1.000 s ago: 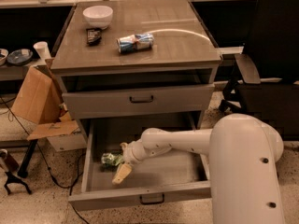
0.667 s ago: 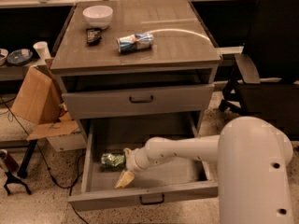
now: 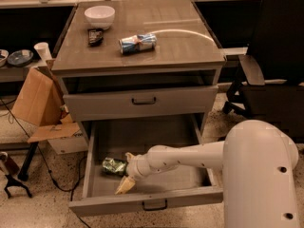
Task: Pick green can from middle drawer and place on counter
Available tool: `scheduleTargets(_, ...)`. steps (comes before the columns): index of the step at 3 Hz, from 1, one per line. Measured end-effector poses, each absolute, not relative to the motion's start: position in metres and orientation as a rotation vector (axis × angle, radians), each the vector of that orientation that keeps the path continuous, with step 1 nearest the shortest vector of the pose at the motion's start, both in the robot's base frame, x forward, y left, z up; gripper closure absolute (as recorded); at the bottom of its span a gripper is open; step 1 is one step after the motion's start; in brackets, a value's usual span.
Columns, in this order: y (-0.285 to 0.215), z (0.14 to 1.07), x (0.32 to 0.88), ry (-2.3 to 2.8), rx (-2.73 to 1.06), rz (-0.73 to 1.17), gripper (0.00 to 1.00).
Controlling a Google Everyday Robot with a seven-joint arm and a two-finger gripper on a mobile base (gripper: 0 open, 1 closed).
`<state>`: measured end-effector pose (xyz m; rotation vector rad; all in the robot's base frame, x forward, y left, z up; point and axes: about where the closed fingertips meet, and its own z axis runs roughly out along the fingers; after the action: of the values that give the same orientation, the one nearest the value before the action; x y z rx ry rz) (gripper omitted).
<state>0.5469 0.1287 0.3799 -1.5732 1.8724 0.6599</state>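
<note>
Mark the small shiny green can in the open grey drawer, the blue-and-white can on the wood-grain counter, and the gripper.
green can (image 3: 113, 166): camera view, its dented side.
blue-and-white can (image 3: 137, 43): camera view, mid-body.
gripper (image 3: 124, 171): camera view, midway between its open fingertips, inside the middle drawer (image 3: 109, 207).

White bowl, blue-and-white can — cardboard box, chair.

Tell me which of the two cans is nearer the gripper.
The green can, lying in the open middle drawer right beside the open gripper. The blue-and-white can lies on its side up on the counter, far from it.
</note>
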Motion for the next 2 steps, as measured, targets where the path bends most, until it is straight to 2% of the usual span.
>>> scheduleTargets(2,0.137,0.372,0.566,1.858,-1.587,0.679,0.0)
